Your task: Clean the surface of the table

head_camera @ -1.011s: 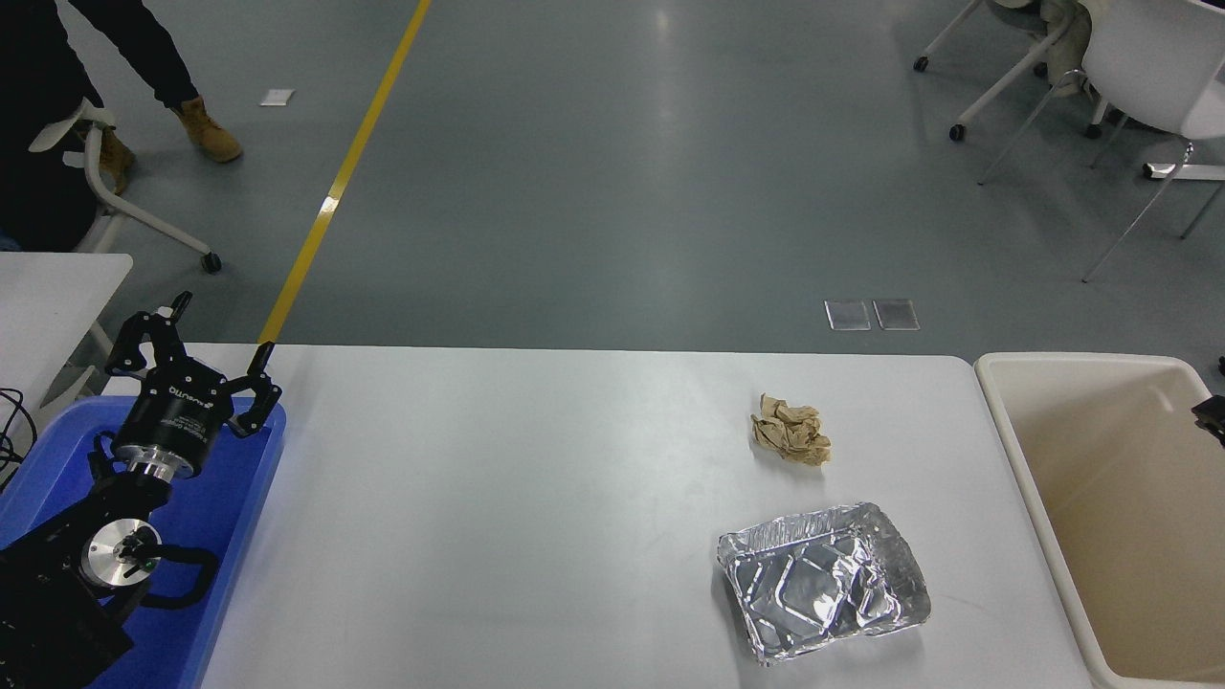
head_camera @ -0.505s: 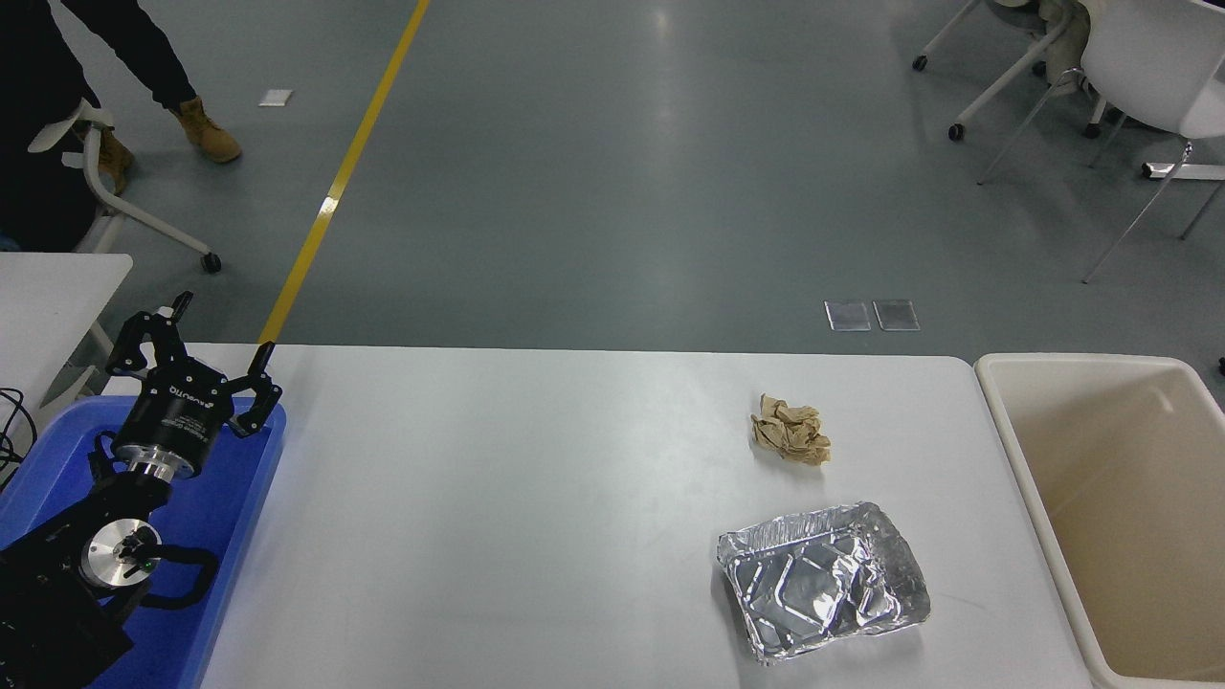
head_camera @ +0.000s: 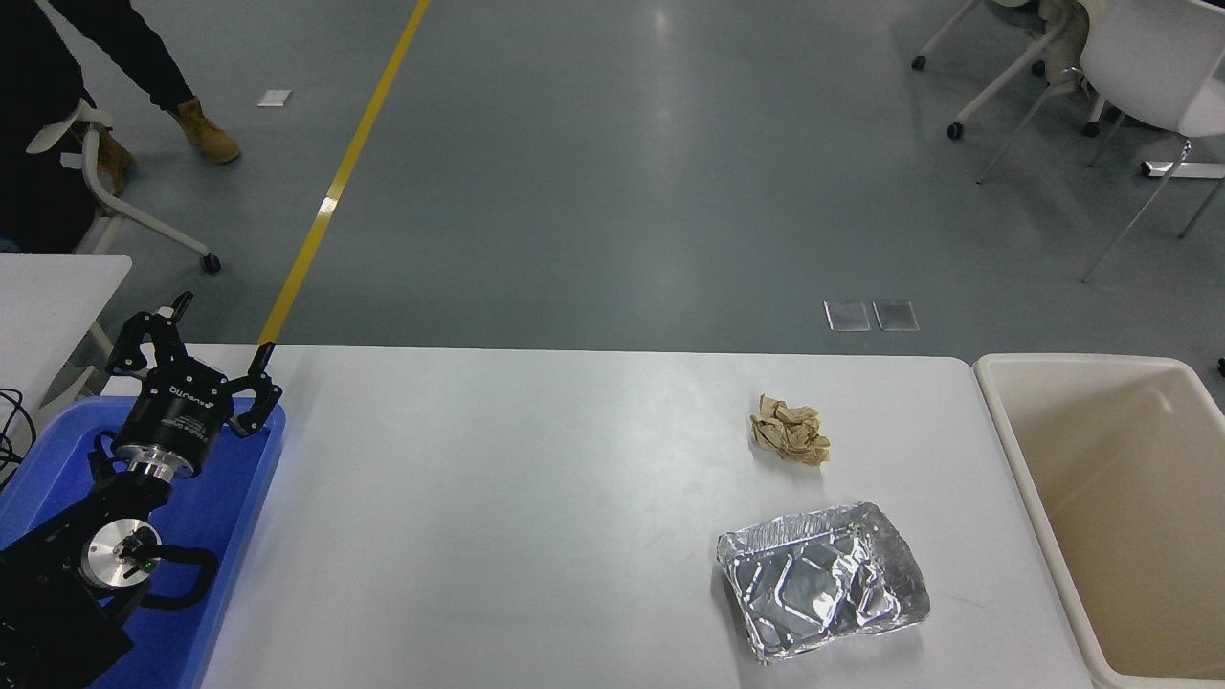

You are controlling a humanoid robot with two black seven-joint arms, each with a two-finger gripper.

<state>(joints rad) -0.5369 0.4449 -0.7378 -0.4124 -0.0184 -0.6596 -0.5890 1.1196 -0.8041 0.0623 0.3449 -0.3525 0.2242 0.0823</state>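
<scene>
The white table surface (head_camera: pixel 536 507) fills the lower half of the head view. A crumpled brown paper ball (head_camera: pixel 790 430) lies on it right of centre. A crushed silver foil tray (head_camera: pixel 823 579) lies in front of the paper, nearer the front edge. My left gripper (head_camera: pixel 218 330) is open and empty, parked at the lower left above a blue tray, far from both items. My right arm is out of view.
A beige tub (head_camera: pixel 1120 507) stands against the table's right end. A blue tray (head_camera: pixel 225 536) sits at the left edge under the left arm. A smaller white table (head_camera: pixel 53 287) is at the far left. A person (head_camera: pixel 57 105) and white chairs (head_camera: pixel 1139 67) are on the floor beyond.
A dark piece at the right edge above the tub, seen one second ago, has gone out of view. The left arm, paper and foil tray have not moved.
</scene>
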